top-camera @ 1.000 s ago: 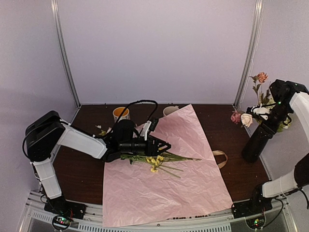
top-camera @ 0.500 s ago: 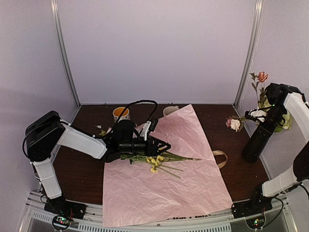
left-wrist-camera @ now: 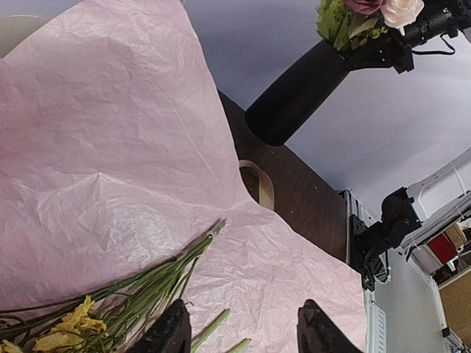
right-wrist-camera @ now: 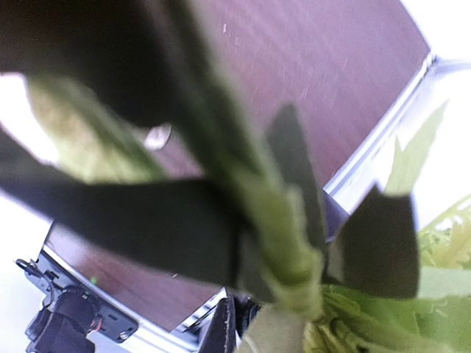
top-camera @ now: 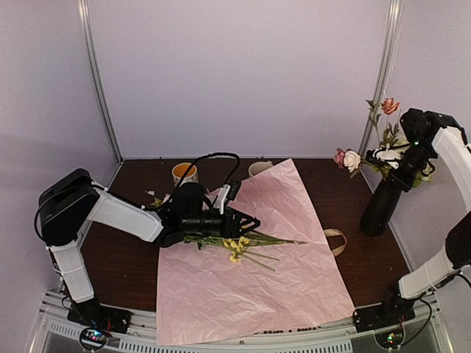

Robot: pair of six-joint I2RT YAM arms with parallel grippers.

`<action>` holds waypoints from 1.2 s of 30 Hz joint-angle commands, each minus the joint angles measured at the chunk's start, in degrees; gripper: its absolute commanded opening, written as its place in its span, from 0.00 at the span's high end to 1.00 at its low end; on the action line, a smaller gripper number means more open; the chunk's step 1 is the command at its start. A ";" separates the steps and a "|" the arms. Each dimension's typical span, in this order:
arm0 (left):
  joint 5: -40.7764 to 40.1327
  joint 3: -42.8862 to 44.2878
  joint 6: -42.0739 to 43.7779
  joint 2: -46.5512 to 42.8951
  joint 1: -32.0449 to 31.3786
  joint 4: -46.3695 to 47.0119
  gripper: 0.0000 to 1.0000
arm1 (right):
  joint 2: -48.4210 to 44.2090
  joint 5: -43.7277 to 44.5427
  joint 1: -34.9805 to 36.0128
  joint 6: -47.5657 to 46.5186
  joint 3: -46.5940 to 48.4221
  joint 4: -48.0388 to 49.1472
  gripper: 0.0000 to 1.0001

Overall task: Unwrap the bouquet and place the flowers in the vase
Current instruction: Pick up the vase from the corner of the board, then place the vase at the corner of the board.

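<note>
Clamping one vase (top-camera: 377,208) by its rim: right gripper (top-camera: 395,157); left gripper (top-camera: 251,222) agape over yellow sprigs (top-camera: 235,246).

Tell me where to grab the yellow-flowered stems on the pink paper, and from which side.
Likely best: take the yellow-flowered stems by their bare green stalks, just right of the yellow blooms, coming down from above with jaws across them. They lie flat on the pink paper, bunched there before fanning out rightward.

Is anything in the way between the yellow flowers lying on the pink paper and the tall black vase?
Along the table only the flat beige ribbon loop lies between the green-stemmed yellow flowers and the tall matte black vase. The shut right gripper crowds its mouth.
</note>
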 commanded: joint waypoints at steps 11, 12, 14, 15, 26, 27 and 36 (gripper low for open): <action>-1.74 -0.83 1.32 -7.54 0.42 -3.96 0.48 | 30.14 -6.64 8.93 -2.04 45.27 6.36 1.00; -2.12 -1.00 1.53 -8.12 0.47 -4.59 0.48 | 32.04 -6.10 9.61 -2.25 46.72 6.59 1.00; -2.97 -1.35 1.91 -9.41 0.42 -6.05 0.48 | 34.37 -4.79 10.81 -2.84 47.29 7.57 1.00; -3.21 -1.59 2.04 -10.09 0.42 -6.41 0.48 | 35.19 -4.26 11.41 -3.06 47.10 8.04 1.00; -5.46 -3.63 1.52 -12.02 0.42 -6.77 0.48 | 38.54 -2.98 13.07 -3.18 47.01 10.83 1.00; -5.40 -3.57 1.48 -11.87 0.42 -6.76 0.48 | 38.89 -2.88 13.06 -3.14 46.98 10.74 1.00; -5.17 -2.88 1.80 -11.97 0.39 -7.59 0.48 | 42.18 -1.46 13.25 -1.43 46.96 12.56 0.81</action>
